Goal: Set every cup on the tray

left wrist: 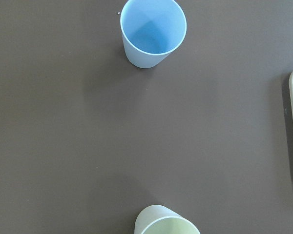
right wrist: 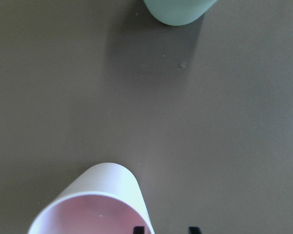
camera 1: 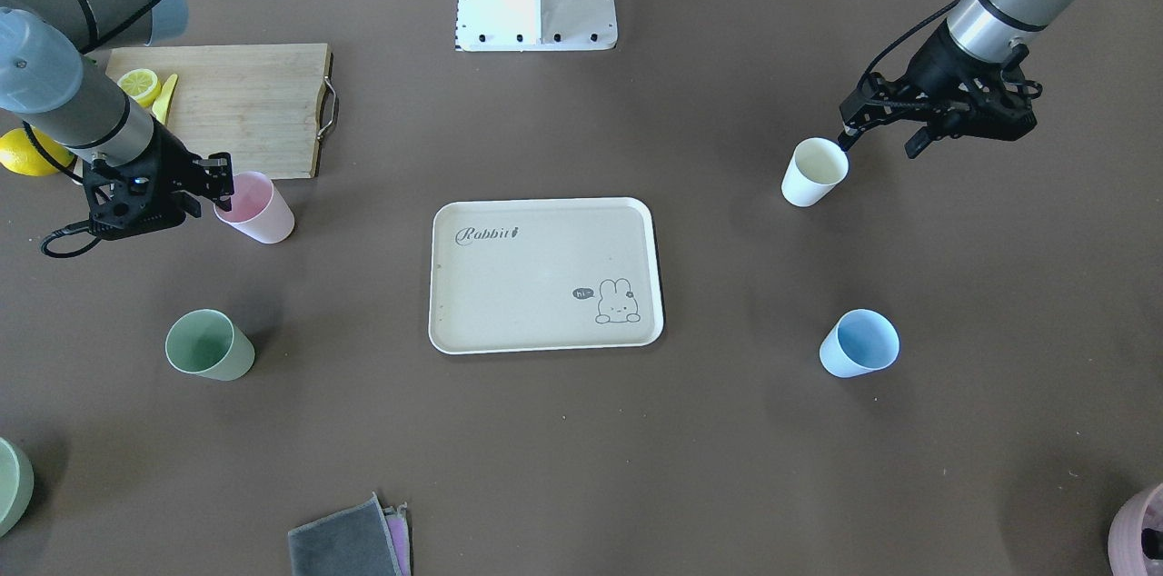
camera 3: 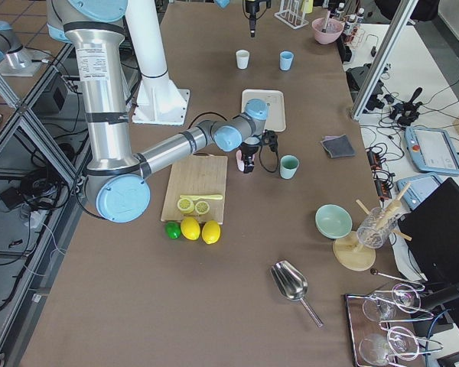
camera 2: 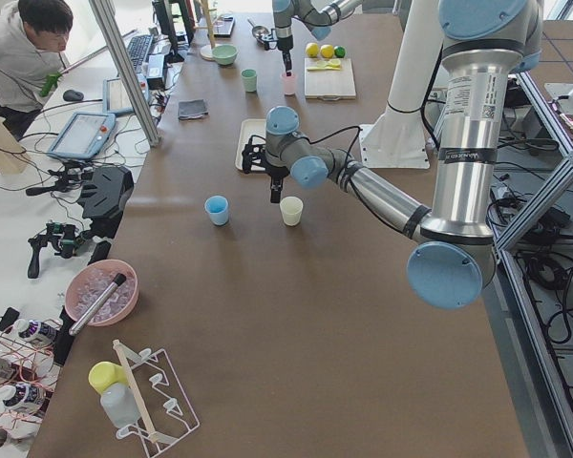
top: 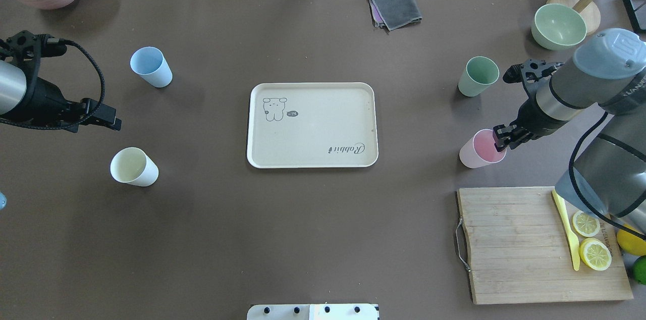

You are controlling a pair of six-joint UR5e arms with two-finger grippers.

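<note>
Closest to the robot, just beyond the bamboo cutting board [camera 1: 232, 104], the pink cup [camera 1: 263, 211] stands upright on the table [camera 1: 581, 449], with the right end effector [camera 1: 221, 181] at its rim. Its fingers are parted. The wrist view shows one tip over the cup's mouth and the other outside, so they straddle the wall without pinching it.

On the other side, about as near, the left end effector [camera 1: 879, 145] hangs spread and empty by the cream cup [camera 1: 811, 173]. One finger seems to sit just at that rim in the front view, but it is still well above it.

Midway across lies the tray [camera 1: 536, 285], with no cup on it and all four well apart from it. Farthest out stand the green cup [camera 1: 209, 346] and the blue cup [camera 1: 859, 344], upright and unattended.

I judge the task to be at its first pick, with nothing delivered. Next, the right fingers must clamp the pink wall firmly enough to lift without tipping, then carry the cup inward to the tray. The left needs to drop lower and set one finger inside the cream rim.
</note>
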